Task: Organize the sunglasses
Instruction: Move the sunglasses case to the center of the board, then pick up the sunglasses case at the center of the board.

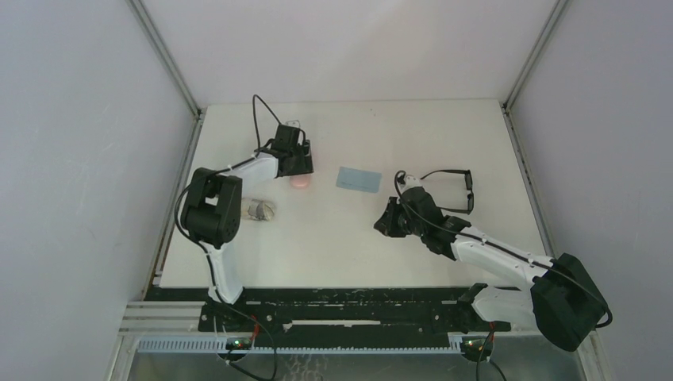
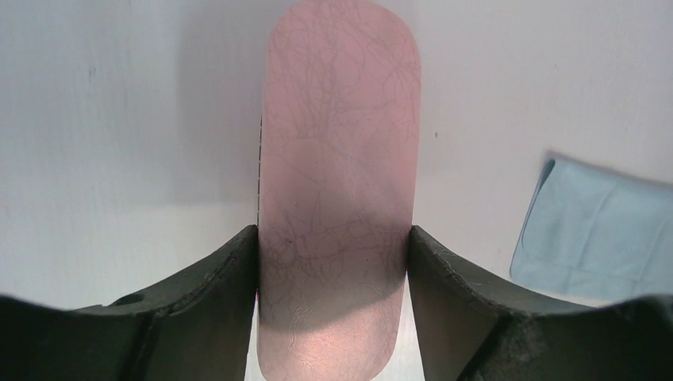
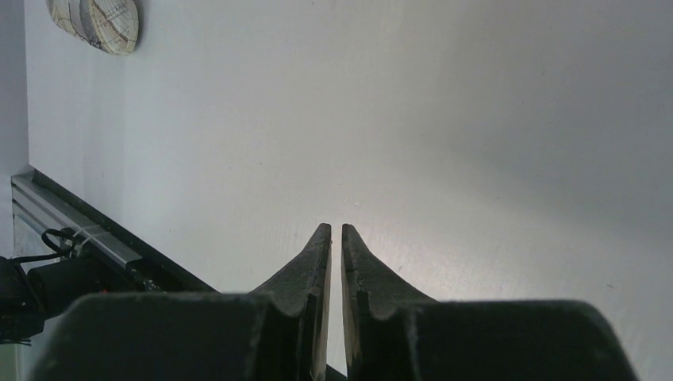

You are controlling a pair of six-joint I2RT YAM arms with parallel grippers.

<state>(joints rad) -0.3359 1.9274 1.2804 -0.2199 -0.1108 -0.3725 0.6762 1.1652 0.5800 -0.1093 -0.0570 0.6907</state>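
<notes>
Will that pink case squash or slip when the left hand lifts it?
Probably stiff: the pink case shows straight sides between the fingers of the left hand. Its crackled, leathery skin looks grippy, so slipping seems unlikely.

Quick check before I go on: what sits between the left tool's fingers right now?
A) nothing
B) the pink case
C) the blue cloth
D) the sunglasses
B: the left wrist view shows the pink case pinched between both fingers of the left tool, while the sunglasses lie on the table by the right arm and the blue cloth lies apart.
</notes>
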